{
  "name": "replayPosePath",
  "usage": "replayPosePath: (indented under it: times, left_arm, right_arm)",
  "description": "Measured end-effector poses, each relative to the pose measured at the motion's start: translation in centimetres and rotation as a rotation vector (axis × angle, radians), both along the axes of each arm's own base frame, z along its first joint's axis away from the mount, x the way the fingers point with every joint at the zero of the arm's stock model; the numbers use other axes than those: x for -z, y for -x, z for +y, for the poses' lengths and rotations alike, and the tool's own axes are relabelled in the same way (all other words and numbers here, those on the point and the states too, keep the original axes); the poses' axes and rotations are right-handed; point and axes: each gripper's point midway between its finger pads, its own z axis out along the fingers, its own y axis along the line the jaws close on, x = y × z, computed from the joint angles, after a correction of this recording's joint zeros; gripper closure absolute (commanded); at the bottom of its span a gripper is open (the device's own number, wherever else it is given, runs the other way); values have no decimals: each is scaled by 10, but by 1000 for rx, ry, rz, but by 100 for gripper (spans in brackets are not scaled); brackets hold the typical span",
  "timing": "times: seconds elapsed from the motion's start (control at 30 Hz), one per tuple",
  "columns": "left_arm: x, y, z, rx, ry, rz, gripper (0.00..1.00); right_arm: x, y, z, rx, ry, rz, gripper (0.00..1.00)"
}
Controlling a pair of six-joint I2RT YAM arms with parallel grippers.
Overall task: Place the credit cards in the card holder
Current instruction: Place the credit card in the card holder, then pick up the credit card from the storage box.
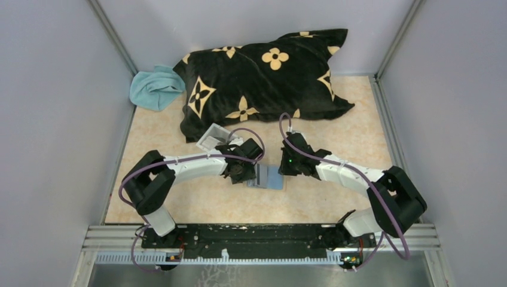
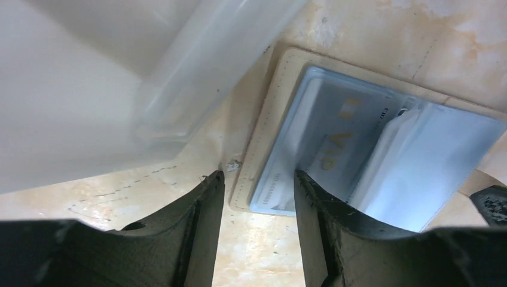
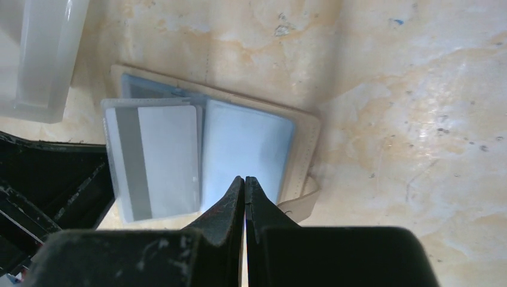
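The card holder (image 1: 270, 177) lies open on the table between my two arms, near the clear tray (image 1: 213, 136), with a silver card (image 2: 335, 137) sitting in its left side. My left claw (image 2: 258, 179) stands open and empty at the holder's left edge. My right claw (image 3: 245, 179) is closed on nothing, tip over the right pocket. I judge this card placed, so the next move calls for fetching another.
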Motion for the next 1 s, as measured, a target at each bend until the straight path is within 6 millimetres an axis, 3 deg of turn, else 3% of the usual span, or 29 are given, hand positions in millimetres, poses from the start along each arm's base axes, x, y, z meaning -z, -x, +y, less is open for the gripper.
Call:
replayPosePath:
  times: [0.3,0.63,0.8,0.87,1.0]
  left_arm:
    - [3,3,20,-39,-81,4,44]
    - [-6,9,49,-122,-133,-28,41]
    - [-33,9,56,-172,-62,-98,41]
    - [-52,5,54,-187,-14,-144,41]
    - [-94,-5,47,-212,55,-239,41]
  right_arm:
    - [16,11,26,-91,11,46,100]
    - [23,13,35,-113,23,56,100]
    - [14,9,40,-126,29,33,98]
    - [7,4,43,-139,36,16,92]
    - [-21,-12,53,-171,43,-51,70]
